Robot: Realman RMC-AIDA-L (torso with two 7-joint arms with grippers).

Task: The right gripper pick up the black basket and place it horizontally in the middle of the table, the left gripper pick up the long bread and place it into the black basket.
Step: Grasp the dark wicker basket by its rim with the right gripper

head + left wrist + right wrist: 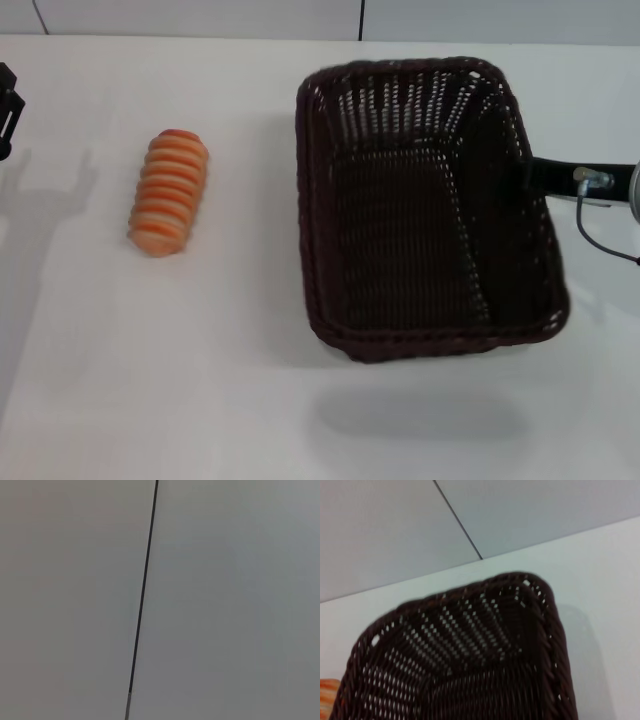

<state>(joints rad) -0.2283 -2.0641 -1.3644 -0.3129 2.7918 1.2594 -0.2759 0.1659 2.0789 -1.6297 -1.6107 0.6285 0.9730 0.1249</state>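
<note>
The black basket [430, 200] stands on the table [180, 380], right of centre, and a shadow lies on the tabletop below its near edge. My right gripper [530, 178] reaches in from the right and is shut on the basket's right rim. The right wrist view looks down into the basket [470, 650], with an end of the long bread [327, 697] at the picture's edge. The long bread [168, 192] lies on the table to the left of the basket, well apart from it. My left gripper [6, 110] sits at the far left edge, away from the bread.
A pale wall with a dark vertical seam [142, 595] runs behind the table's far edge; the left wrist view shows only this wall. A grey cable [600, 235] loops off the right arm. Bare white tabletop lies between bread and basket and along the front.
</note>
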